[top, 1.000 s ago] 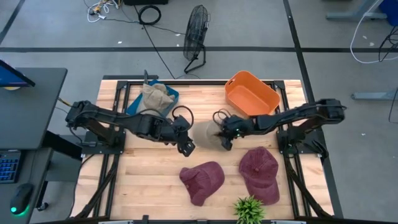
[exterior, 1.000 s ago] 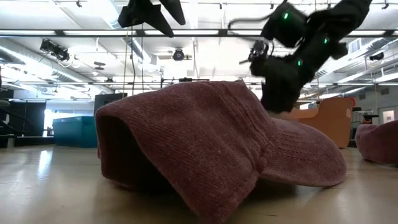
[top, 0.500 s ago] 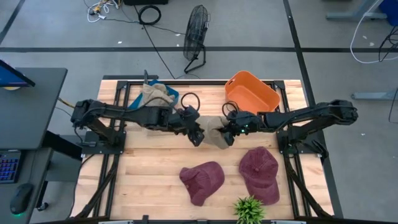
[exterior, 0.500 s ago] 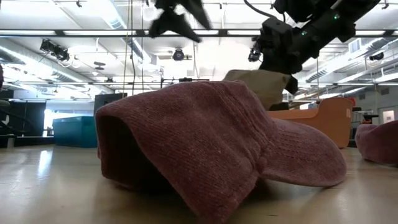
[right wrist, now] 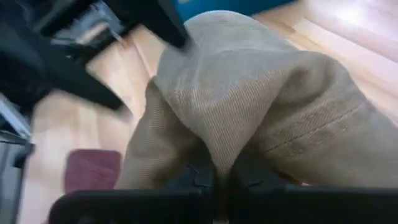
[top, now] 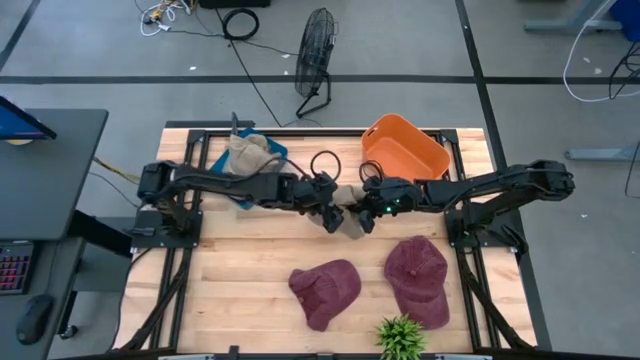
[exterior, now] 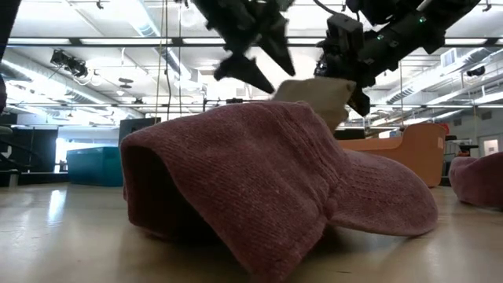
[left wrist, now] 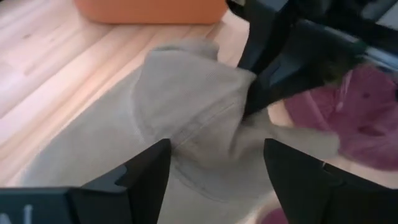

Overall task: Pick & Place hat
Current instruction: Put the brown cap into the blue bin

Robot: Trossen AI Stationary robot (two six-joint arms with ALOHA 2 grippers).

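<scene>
A tan corduroy hat point(top: 349, 198) hangs above the middle of the table between my two grippers; it also shows in the low view point(exterior: 314, 94). My right gripper point(top: 362, 215) is shut on it. My left gripper point(top: 332, 216) is open just left of the hat, with its fingers point(left wrist: 149, 171) on either side of the hat's near part point(left wrist: 186, 118); I cannot tell whether they touch it. Two maroon hats point(top: 325, 290) point(top: 418, 278) lie flat on the near part of the table. My right gripper point(right wrist: 217, 171) pinches a raised fold of the tan hat's crown point(right wrist: 219, 140) between its two fingers. It comes from the table's right, slanting down. The hat is lifted clear of the table and drapes around the fingers point(exterior: 346, 75).
An orange bin point(top: 403, 152) sits at the far right of the table. A blue bin with another tan hat point(top: 250, 155) sits at the far left. A small green plant point(top: 400, 335) stands at the near edge. Bare wood point(top: 240, 270) lies near left.
My right gripper has raised the tan hat off the table, so it now shows above the maroon hat in the low view. My left gripper has moved toward the table's right, up to the hat, and stays open.
</scene>
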